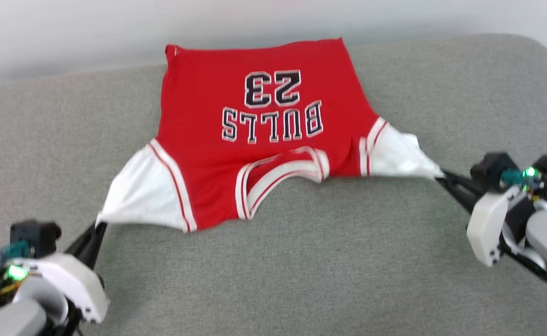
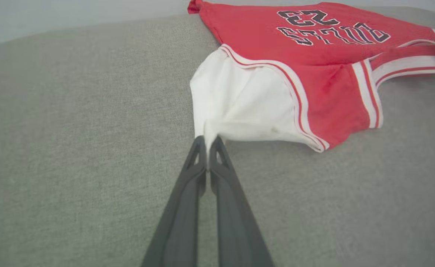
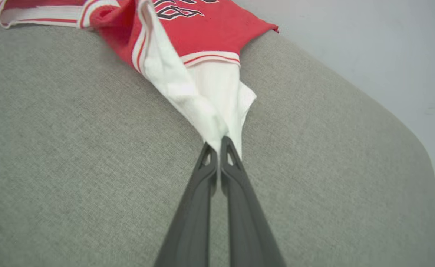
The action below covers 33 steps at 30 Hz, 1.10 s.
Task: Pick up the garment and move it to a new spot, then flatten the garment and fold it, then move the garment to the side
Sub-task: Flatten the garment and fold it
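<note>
The garment (image 1: 264, 130) is a red jersey with white sleeves and black lettering, spread on the grey cushion with its collar toward me and its hem at the far edge. My left gripper (image 1: 100, 227) is shut on the tip of the white sleeve at the lower left, pinching it (image 2: 207, 142) between the dark fingers. My right gripper (image 1: 441, 176) is shut on the other white sleeve's tip at the right (image 3: 219, 142). Both sleeves are pulled out taut sideways. The garment (image 2: 313, 66) lies mostly flat, with wrinkles near the collar; the garment (image 3: 198, 33) shows folded at the right sleeve seam.
The grey fabric cushion (image 1: 301, 270) stretches wide around the jersey, with a rounded corner at the far right (image 3: 406, 129). A pale wall (image 1: 68, 28) rises just behind its far edge.
</note>
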Motion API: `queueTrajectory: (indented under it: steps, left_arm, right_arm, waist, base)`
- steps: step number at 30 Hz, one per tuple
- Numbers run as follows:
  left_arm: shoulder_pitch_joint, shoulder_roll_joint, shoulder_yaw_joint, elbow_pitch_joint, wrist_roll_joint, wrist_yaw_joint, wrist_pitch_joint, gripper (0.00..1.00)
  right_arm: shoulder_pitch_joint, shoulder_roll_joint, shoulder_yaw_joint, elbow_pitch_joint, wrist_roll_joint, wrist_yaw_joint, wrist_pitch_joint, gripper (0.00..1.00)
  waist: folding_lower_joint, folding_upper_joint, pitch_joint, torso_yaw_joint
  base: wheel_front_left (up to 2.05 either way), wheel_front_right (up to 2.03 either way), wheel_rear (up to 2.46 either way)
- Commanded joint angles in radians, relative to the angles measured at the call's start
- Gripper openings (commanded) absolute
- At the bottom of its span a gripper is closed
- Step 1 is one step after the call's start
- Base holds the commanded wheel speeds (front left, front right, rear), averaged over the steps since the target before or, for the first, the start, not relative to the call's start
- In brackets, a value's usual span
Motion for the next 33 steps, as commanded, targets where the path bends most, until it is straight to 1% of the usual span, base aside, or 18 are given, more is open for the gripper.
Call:
queueTrajectory:
  steps: [1, 6, 10, 11, 19, 23, 27, 28, 29, 33]
  left_arm:
    - [0.071, 0.007, 0.025, -0.019, 0.000, 0.016, -0.004, 0.00]
    - [0.231, 0.025, 0.098, -0.066, -0.007, 0.045, -0.004, 0.00]
    - [0.349, 0.038, 0.140, -0.108, -0.010, 0.063, -0.004, 0.00]
    - [0.349, 0.038, 0.140, -0.108, -0.010, 0.063, -0.004, 0.00]
    - [0.553, 0.030, 0.221, -0.198, 0.000, 0.113, -0.003, 0.00]
    - [0.605, 0.031, 0.252, -0.230, 0.015, 0.122, -0.004, 0.00]
    - [0.598, 0.019, 0.262, -0.256, 0.038, 0.128, -0.003, 0.00]
    - [0.590, 0.016, 0.262, -0.263, 0.043, 0.126, -0.004, 0.00]
    - [0.584, 0.011, 0.265, -0.269, 0.045, 0.123, -0.004, 0.00]
    - [0.565, 0.010, 0.265, -0.286, 0.075, 0.129, -0.004, 0.00]
  right_arm:
    - [0.053, -0.016, 0.002, -0.014, -0.003, -0.001, -0.006, 0.00]
    - [0.152, -0.060, -0.026, -0.067, 0.017, -0.001, -0.007, 0.00]
    - [0.225, -0.115, -0.038, -0.145, 0.029, -0.001, 0.017, 0.00]
    - [0.225, -0.115, -0.038, -0.145, 0.029, -0.001, 0.017, 0.00]
    - [0.392, -0.233, -0.090, -0.300, 0.050, -0.001, 0.096, 0.00]
    - [0.463, -0.269, -0.119, -0.363, 0.068, -0.001, 0.151, 0.00]
    - [0.479, -0.271, -0.156, -0.403, 0.069, -0.001, 0.197, 0.00]
    - [0.477, -0.268, -0.167, -0.413, 0.071, -0.001, 0.210, 0.39]
    - [0.470, -0.267, -0.178, -0.427, 0.069, -0.001, 0.220, 1.00]
    - [0.423, -0.292, -0.249, -0.489, 0.063, -0.001, 0.255, 1.00]
  waist:
    - [0.0002, -0.0001, -0.032, -0.009]
    - [0.0002, -0.0001, -0.062, -0.014]
    - [0.0002, -0.0001, -0.077, -0.020]
    - [0.0002, -0.0001, -0.077, -0.020]
    - [0.0002, -0.0001, -0.095, -0.019]
    - [0.0002, -0.0001, -0.088, -0.012]
    - [0.0002, -0.0001, -0.077, -0.006]
    - [0.0002, -0.0001, -0.075, -0.005]
    - [0.0002, -0.0001, -0.071, -0.004]
    - [0.0002, -0.0001, -0.049, 0.000]
  base:
    - [0.00, 0.00, 0.00]
    - [0.00, 0.00, 0.00]
    - [0.00, 0.00, 0.00]
    - [0.00, 0.00, 0.00]
    - [0.00, 0.00, 0.00]
    - [0.00, 0.00, 0.00]
    - [0.00, 0.00, 0.00]
    - [0.00, 0.00, 0.00]
    - [0.00, 0.00, 0.00]
    - [0.00, 0.00, 0.00]
